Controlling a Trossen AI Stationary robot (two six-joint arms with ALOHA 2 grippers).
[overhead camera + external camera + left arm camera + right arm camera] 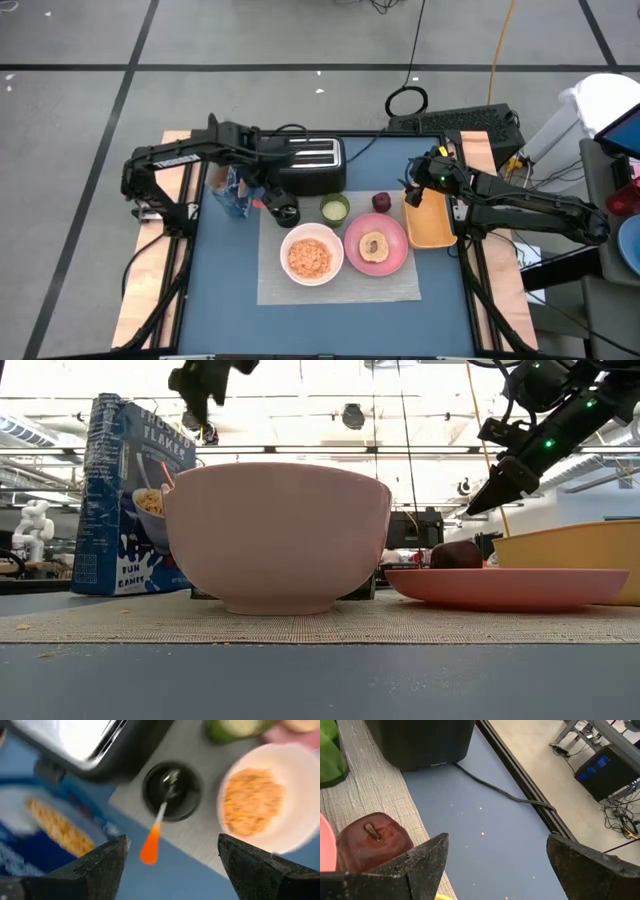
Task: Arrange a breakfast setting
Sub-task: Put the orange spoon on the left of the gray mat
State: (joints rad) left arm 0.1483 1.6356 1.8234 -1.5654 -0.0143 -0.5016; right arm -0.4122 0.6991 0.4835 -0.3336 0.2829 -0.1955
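While both arms hang above the far side of the table, the setting on the mat looks nearly complete.

The left gripper hovers wide open and empty over the black cup, where the spoon stands, probably free to reposition it. The bowl holds cereal; plate and green cup sit alongside, cereal box beside the toaster. The right gripper, spread and empty, hangs near the apple, by the tray.

The blue cereal box reads "FLAKES" and "FUN GAMES".
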